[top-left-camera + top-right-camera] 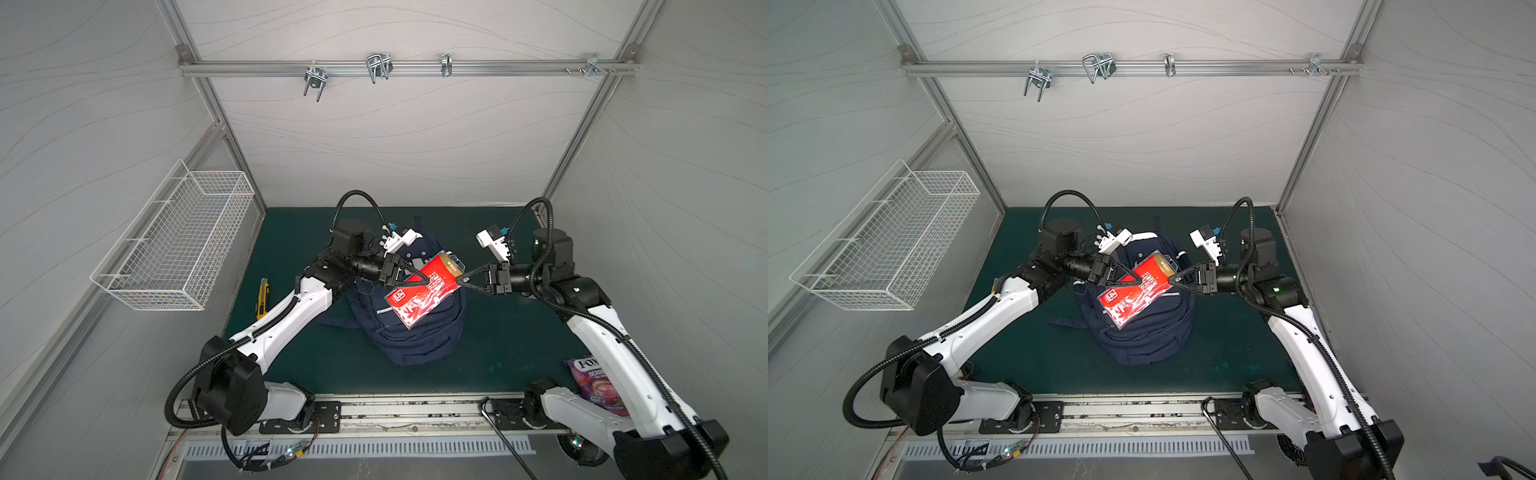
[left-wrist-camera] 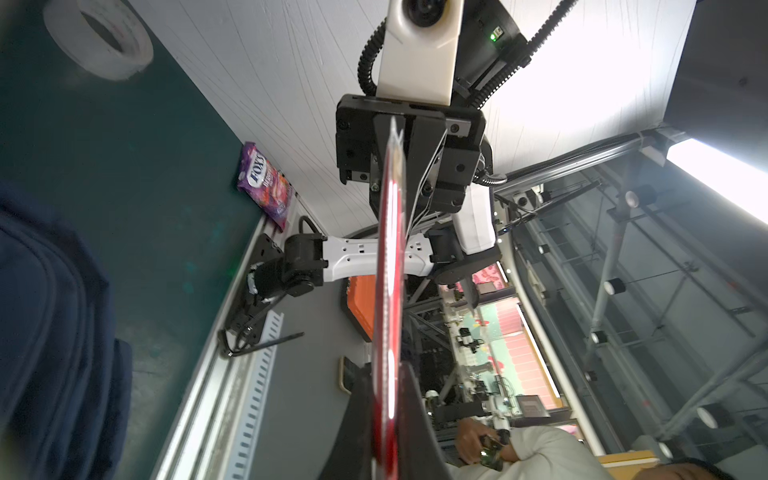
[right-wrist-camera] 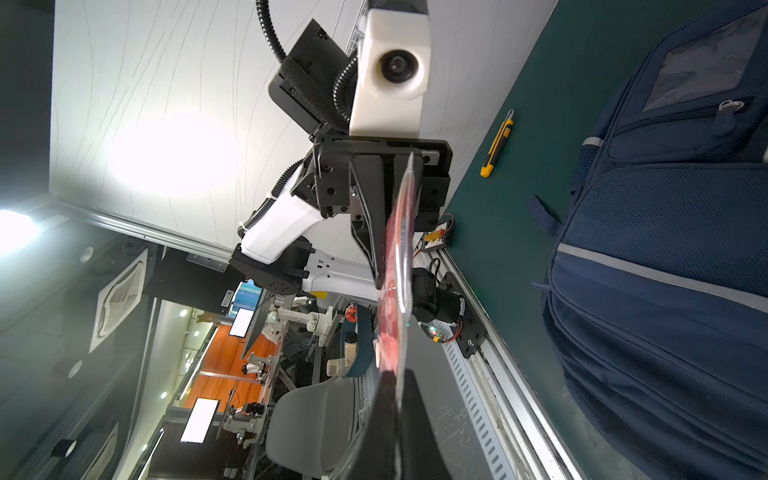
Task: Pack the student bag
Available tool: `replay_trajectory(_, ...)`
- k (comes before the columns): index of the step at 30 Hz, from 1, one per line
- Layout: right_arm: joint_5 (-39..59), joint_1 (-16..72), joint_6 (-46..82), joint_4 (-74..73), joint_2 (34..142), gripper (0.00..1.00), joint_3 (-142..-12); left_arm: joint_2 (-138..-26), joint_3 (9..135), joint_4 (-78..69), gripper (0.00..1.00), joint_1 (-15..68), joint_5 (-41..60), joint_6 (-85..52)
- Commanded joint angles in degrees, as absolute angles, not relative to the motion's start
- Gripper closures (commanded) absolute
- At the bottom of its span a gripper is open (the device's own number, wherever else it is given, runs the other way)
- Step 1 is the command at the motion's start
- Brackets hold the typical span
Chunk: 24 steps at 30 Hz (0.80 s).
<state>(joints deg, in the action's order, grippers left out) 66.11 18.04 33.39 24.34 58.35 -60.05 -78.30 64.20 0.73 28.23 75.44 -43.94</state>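
The student bag [image 1: 415,340] [image 1: 1142,340], a navy backpack with pale stripes, lies on the green mat in both top views and shows at the edge of the wrist views [image 2: 41,311] [image 3: 665,291]. A flat red packet [image 1: 419,297] [image 1: 1133,297] in clear wrap hangs above the bag, held between both arms. My left gripper [image 1: 428,283] [image 1: 1140,282] [image 2: 386,374] is shut on the packet's middle. My right gripper [image 1: 458,281] [image 1: 1172,281] [image 3: 397,374] is shut on its right edge. Both wrist views see the packet edge-on [image 2: 390,249] [image 3: 401,232].
A yellow utility knife [image 1: 262,297] [image 3: 496,143] lies on the mat left of the bag. A purple candy bag [image 1: 598,384] [image 2: 266,187] sits at the front right. A white tape roll [image 2: 99,37] rests on the mat. A white wire basket [image 1: 178,241] hangs on the left wall.
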Motion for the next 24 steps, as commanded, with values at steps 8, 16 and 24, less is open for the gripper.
replay_trajectory(8, 48.2, 12.8, 27.7, 39.4, 58.6, 1.0, -63.7, -73.1, 70.5, 28.8, 0.42, 28.5, 30.8, -22.6)
replay_trajectory(16, 34.0, 1.0, 30.6, 45.8, 57.9, 1.0, -59.9, -73.8, 68.3, 39.7, 0.41, 43.7, 4.0, -9.0)
replay_trajectory(24, 34.8, -5.0, 37.3, 48.2, 53.6, 1.0, -55.2, -84.1, 70.6, 42.4, 0.34, 53.9, -8.9, -6.1)
